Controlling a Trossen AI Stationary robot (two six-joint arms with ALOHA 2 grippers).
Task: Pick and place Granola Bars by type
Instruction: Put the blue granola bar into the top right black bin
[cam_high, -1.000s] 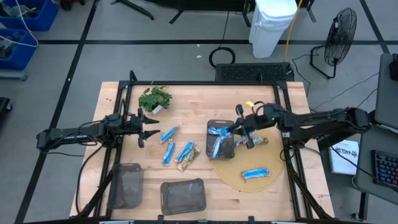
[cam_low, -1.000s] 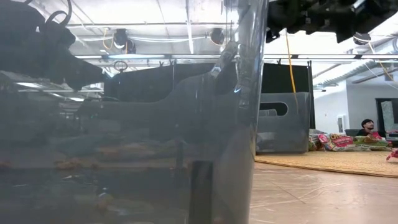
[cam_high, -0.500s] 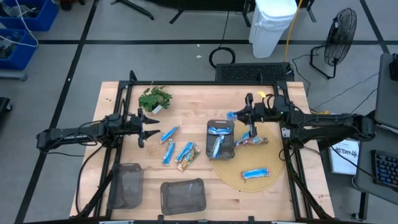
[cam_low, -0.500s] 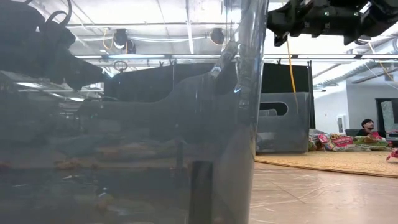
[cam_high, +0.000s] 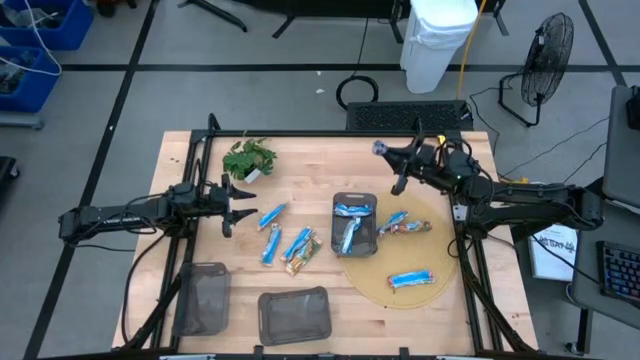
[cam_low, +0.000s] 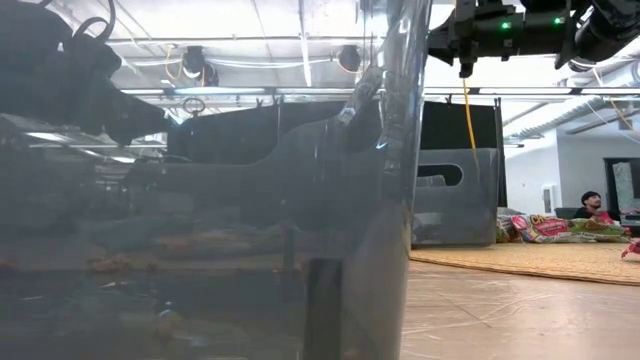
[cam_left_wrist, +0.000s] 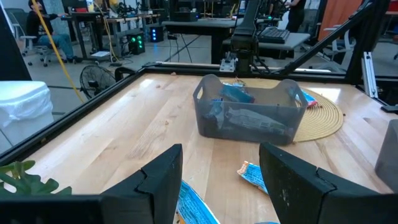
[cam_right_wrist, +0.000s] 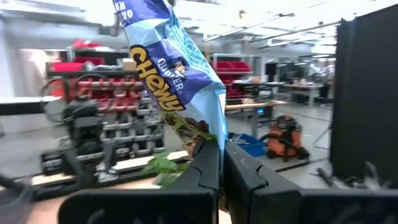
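Blue foil catches the light in my right gripper (cam_right_wrist: 219, 152), whose fingers are pinched tight on one bar (cam_right_wrist: 177, 74), a blue-and-white wrapper reading "Chewy" that stands up between them. From above I see that gripper (cam_high: 392, 158) raised beyond the far side of the bin (cam_high: 355, 224), well clear of the round mat (cam_high: 440, 262). My left gripper (cam_high: 243, 202) waits with fingers spread wide and nothing between them, just beside the plant (cam_high: 249, 158) and left of the bin.

The bin, a dark tray with handles, already holds several blue bars (cam_high: 350, 211). Just right of it, on the mat, lies a mixed pair (cam_high: 404, 224), one blue and one brownish, and nearer the front edge of the mat sits another blue bar (cam_high: 411, 279). Left of the bin, on the bare wood, I count three loose blue bars (cam_high: 271, 216) and one brown-and-green bar (cam_high: 306, 254) beside them. Two more trays (cam_high: 294, 314) stand at the front of the table (cam_high: 300, 150), left of the mat.

In my left wrist view the bin (cam_left_wrist: 250, 116) sits ahead between the open fingers (cam_left_wrist: 163, 180).
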